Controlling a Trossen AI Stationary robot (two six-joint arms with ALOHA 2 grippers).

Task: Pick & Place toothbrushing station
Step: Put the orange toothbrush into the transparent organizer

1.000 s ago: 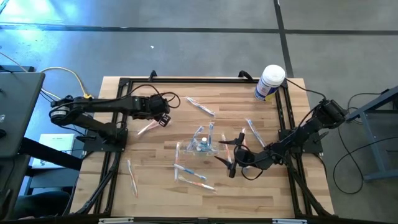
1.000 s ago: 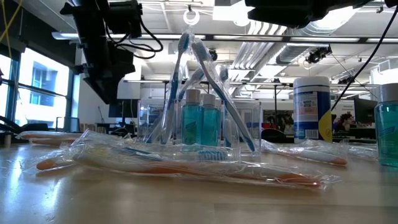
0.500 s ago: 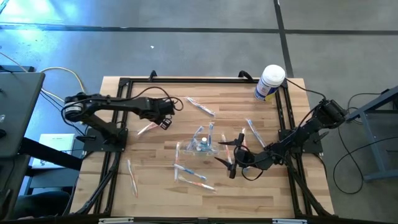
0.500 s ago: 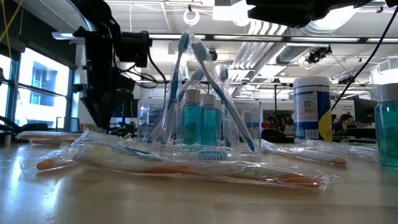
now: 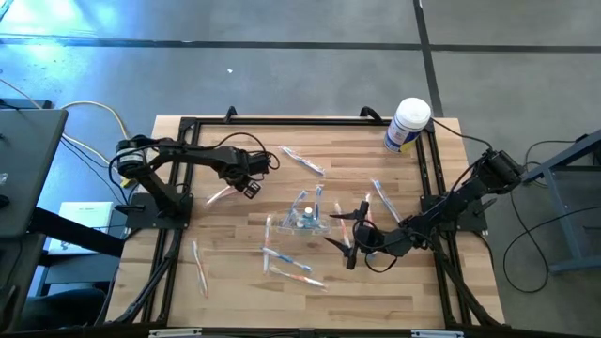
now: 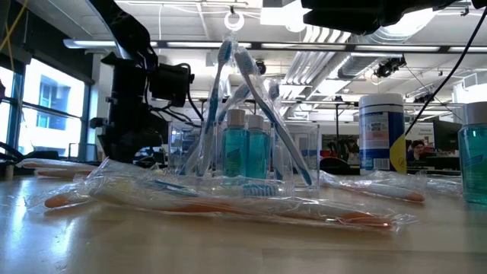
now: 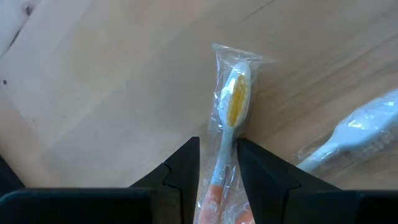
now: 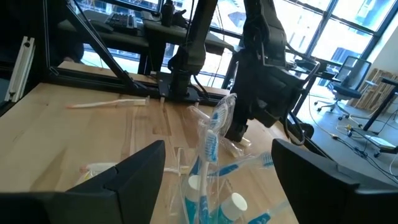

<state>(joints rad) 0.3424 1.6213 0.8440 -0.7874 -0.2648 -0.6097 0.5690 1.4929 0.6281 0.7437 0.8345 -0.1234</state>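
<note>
Two arms on the wooden table [image 5: 235, 272], doing different jobs. Left gripper [image 7: 217, 180] sits low over the table's left-centre part, fingers either side of a wrapped toothbrush [image 7: 229, 118] with a yellow-bristled head and orange handle; the handle runs between the fingers, which look closed on it or nearly so, and contact through the wrapper is hard to confirm. In the high view that gripper [image 5: 249, 184] is just beside the pinkish brush [image 5: 219, 195]. Likely it picks this one because it lies apart from the clutter around the holder, with just one other brush right beside it.

Right gripper [image 8: 214, 186] has its fingers spread wide, nothing between them, facing the clear holder [image 8: 208, 186] from its right side and just beside it. In the high view the holder [image 5: 308, 221] stands mid-table with the right gripper [image 5: 342, 233] near its edge. Fingers are spread probably so they can straddle the holder's width.

Holder stands upright in the low view [image 6: 247, 148], with blue brushes leaning out of it and small teal bottles inside; more wrapped brushes lie flat around its base, one touching its front. White canister [image 5: 408, 124] stands at the far right corner, well apart.

Risk: the holder is light and top-heavy with leaning brushes, so a sideways nudge could tip it.
</note>
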